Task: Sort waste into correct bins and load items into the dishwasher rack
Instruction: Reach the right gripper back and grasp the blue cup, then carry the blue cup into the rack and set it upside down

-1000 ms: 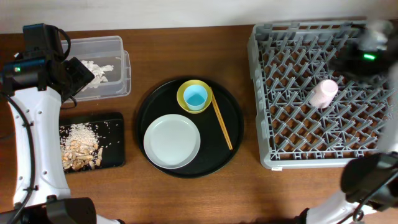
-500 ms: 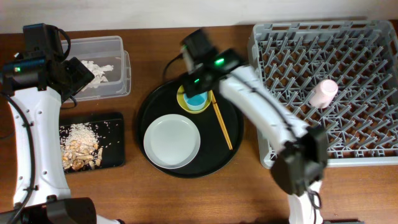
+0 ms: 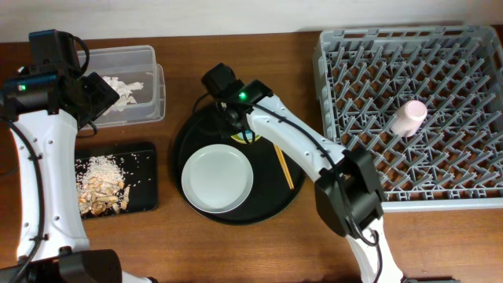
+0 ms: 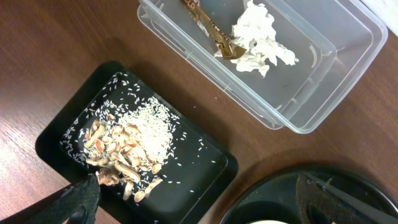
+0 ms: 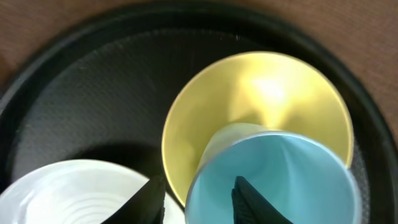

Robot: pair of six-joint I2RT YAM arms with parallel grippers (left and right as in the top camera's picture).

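In the right wrist view the light-blue cup (image 5: 280, 180) stands inside the yellow bowl (image 5: 261, 99) on the round black tray (image 5: 93, 81). My right gripper (image 5: 199, 186) is partly open astride the cup's left wall. One finger is inside the cup and one outside, with a gap still showing. Overhead, the pale plate (image 3: 218, 179) and the chopsticks (image 3: 281, 165) lie on that tray. The pink cup (image 3: 409, 118) lies in the dishwasher rack (image 3: 346, 47). My left gripper (image 4: 199, 211) hangs wide open and empty above the black tray bin (image 4: 193, 180).
The clear tub (image 4: 323, 118) holds crumpled white paper (image 4: 261, 46) and a brown-gold wrapper (image 4: 214, 34). White rice (image 4: 146, 127) and brown food pieces (image 4: 118, 162) lie in the black tray bin. Overhead, my right arm (image 3: 291, 145) crosses the round tray, hiding the bowl.
My right arm swung from the rack, where the pink cup stays, to the round tray and came down over the light-blue cup. The left arm has not moved.
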